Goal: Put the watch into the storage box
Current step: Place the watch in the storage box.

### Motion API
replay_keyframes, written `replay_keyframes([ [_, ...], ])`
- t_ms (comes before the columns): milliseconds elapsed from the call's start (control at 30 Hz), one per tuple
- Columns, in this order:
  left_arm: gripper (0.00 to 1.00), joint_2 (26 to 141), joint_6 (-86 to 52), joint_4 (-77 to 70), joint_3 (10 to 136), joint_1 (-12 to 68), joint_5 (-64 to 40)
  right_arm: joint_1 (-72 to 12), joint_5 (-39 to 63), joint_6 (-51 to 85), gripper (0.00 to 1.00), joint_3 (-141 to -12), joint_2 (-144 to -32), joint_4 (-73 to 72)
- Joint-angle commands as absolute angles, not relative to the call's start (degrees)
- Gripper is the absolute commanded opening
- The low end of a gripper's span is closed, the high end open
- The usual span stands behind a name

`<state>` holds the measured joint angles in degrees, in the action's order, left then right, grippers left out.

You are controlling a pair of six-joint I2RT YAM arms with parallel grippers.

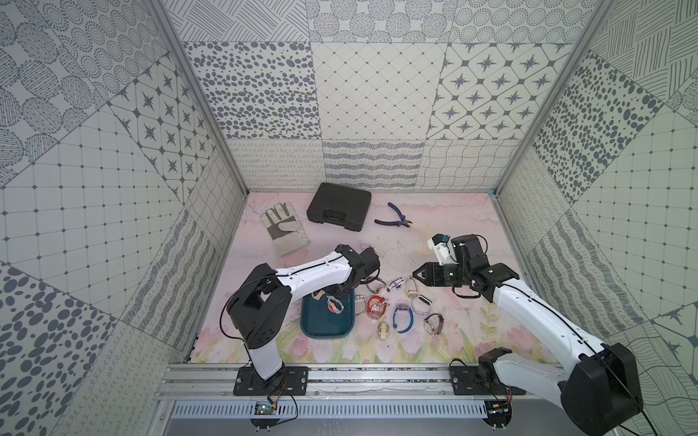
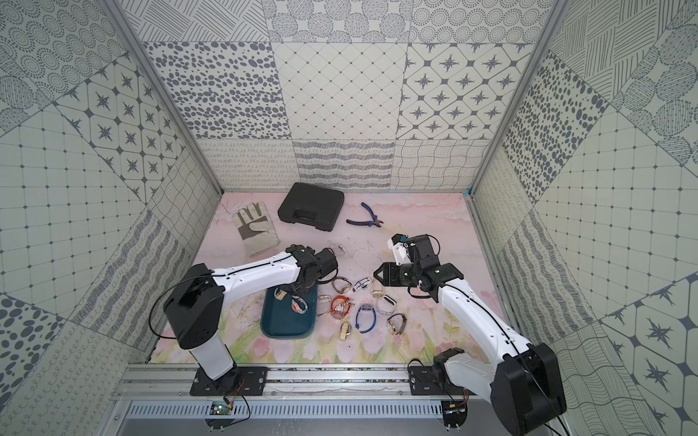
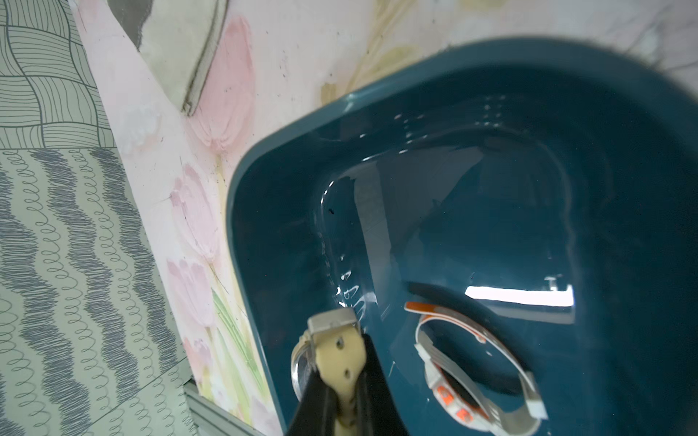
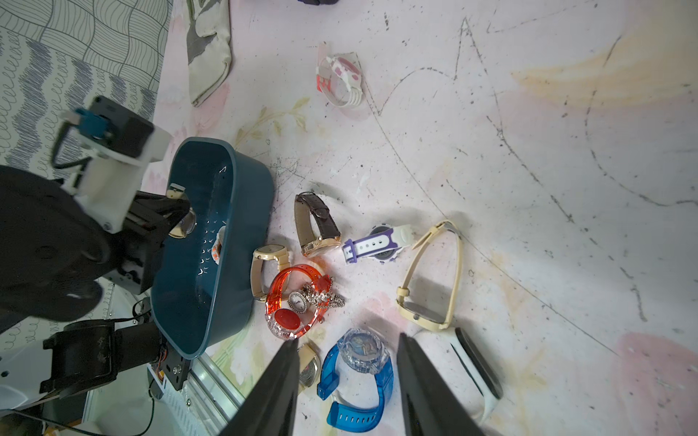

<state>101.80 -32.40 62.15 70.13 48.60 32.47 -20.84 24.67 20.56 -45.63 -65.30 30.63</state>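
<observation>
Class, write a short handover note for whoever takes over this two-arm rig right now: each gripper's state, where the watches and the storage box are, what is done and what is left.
Left gripper: shut on a cream-strapped watch, held over an inside corner of the storage box, not yet released.
Right gripper: open and empty, above the loose watches.
Done: one white-and-orange watch lies in the box.
Left: release the cream-strapped watch, then move the rest. There are roughly ten on the table beside the box, among them the blue watch, plus a white-and-pink watch farther back.
</observation>
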Motion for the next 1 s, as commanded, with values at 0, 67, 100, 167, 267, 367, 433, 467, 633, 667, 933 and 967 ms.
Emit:
replay_keyframes([
  [0, 0.0, 108.41, -31.13, 64.84, 71.39, 48.7, 36.76, -20.74, 25.11, 20.33, 0.47, -45.01, -63.99, 28.84],
  [67, 0.0, 109.67, -30.38, 63.61, 71.6, 48.66, 36.3, -20.74, 25.14, 20.4, 0.47, -44.92, -63.86, 28.83],
  [100, 0.0, 110.35, -30.2, 63.56, 71.97, 48.61, 36.26, -20.74, 25.2, 20.37, 0.47, -44.84, -63.74, 28.83],
  [167, 0.0, 111.71, -29.88, 63.41, 72.41, 48.56, 36.84, -20.74, 25.2, 20.48, 0.47, -44.75, -63.51, 28.84],
  [267, 0.0, 113.49, -29.69, 63.23, 72.86, 48.42, 37.58, -20.74, 25.44, 20.48, 0.47, -44.7, -63.29, 28.74],
  [367, 0.0, 114.7, -28.84, 61.99, 72.94, 48.21, 37.16, -20.83, 25.32, 20.58, 0.47, -44.56, -63.36, 28.72],
  [433, 0.0, 115.54, -28.61, 61.81, 73.51, 48.08, 37.51, -20.83, 25.4, 20.58, 0.47, -44.51, -63.2, 28.64],
  [467, 0.0, 115.89, -28.22, 61.5, 73.71, 48.08, 37.37, -20.91, 25.5, 20.59, 0.47, -44.46, -63.12, 28.65],
  [633, 0.2, 117.22, -26.81, 60.45, 74.83, 48.08, 36.48, -21.02, 25.4, 20.71, 0.47, -44.56, -63.07, 28.81],
  [667, 0.22, 117.24, -26.81, 60.56, 75.09, 48.08, 36.34, -21.09, 25.51, 20.73, 0.47, -44.61, -63.08, 28.8],
  [933, 0.43, 114.36, -26.32, 61.47, 76.26, 49.04, 35.96, -21.27, 25.6, 20.58, 0.47, -44.8, -63.17, 28.65],
  [967, 0.44, 114.06, -26.43, 61.74, 76.45, 49.12, 36.0, -21.27, 25.65, 20.61, 0.47, -44.81, -63.2, 28.58],
])
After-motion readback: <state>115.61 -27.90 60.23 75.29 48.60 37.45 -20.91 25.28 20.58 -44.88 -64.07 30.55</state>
